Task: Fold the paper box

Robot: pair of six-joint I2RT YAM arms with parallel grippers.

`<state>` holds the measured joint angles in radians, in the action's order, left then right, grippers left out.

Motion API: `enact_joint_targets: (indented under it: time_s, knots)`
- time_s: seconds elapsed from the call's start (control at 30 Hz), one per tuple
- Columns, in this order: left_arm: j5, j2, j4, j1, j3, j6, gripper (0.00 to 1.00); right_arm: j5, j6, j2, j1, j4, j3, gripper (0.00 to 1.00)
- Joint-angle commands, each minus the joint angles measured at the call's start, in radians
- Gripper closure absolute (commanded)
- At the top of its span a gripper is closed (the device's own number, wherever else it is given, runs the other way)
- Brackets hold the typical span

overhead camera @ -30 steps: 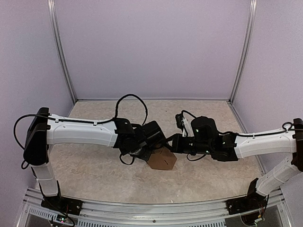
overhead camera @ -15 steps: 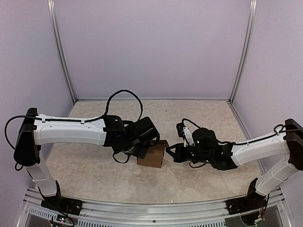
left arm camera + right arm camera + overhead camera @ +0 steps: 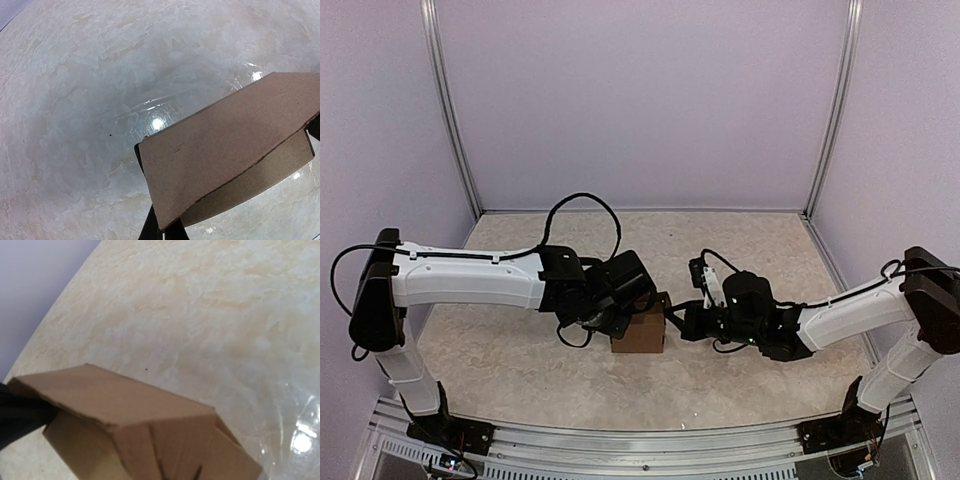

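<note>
**Q:** Where does the paper box [image 3: 642, 332] lie, and what stands around it?

**A:** It is near the middle of the mottled beige table [image 3: 520, 365], directly between the two grippers. Whether it rests on the surface or hangs just above it cannot be told. The left gripper [image 3: 617, 325] meets its left side and the right gripper [image 3: 672, 321] its right. From above, the black left wrist covers part of the box. Lilac walls [image 3: 640, 100] and metal posts [image 3: 450, 110] enclose the table, and a black cable [image 3: 582, 205] loops above the left arm.

**Q:** What are the grippers doing?

**A:** The left gripper is clenched on the lower corner of a cardboard panel, as its wrist view shows. The right gripper is closed. Its fingers are hidden behind the box in its own view, so a grasp cannot be confirmed.

**Q:** How does the box look?

**A:** It is plain brown cardboard, roughly cube-shaped. A flat panel forms the top and overhangs a shaded side wall. The right wrist view shows an end face made of overlapping flaps with dark slits between them.

**Q:** Which way does it point?

**A:** The top panel faces upward. The slightly longer side runs left to right, along the line joining the two grippers.
</note>
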<state>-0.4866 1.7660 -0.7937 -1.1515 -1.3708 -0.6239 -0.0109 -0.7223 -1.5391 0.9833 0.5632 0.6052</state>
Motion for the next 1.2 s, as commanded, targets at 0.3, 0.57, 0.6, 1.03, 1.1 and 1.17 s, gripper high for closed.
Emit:
enact_joint_targets:
  time_s: [0.3, 0.57, 0.6, 1.03, 1.1, 1.17]
  knots:
    - [0.025, 0.012, 0.068, -0.017, 0.004, 0.001, 0.87, 0.063, 0.038, -0.008, -0.006, -0.062, 0.037, 1.0]
    - [0.067, -0.025, 0.134, 0.029, 0.072, -0.01, 0.79, 0.057, 0.058, 0.008, -0.006, -0.091, 0.028, 1.0]
    - [0.071, -0.03, 0.143, 0.037, 0.083, -0.012, 0.79, 0.057, 0.058, 0.012, -0.006, -0.092, 0.026, 1.0]
    - [-0.004, -0.031, 0.143, 0.067, 0.104, -0.007, 0.75, 0.061, 0.058, 0.028, -0.006, -0.094, 0.015, 1.0]
    - [-0.007, -0.032, 0.146, 0.071, 0.104, -0.001, 0.74, 0.059, 0.058, 0.031, -0.006, -0.098, 0.015, 1.0]
    - [-0.013, -0.034, 0.148, 0.073, 0.101, 0.004, 0.73, 0.059, 0.057, 0.031, -0.006, -0.099, 0.015, 1.0]
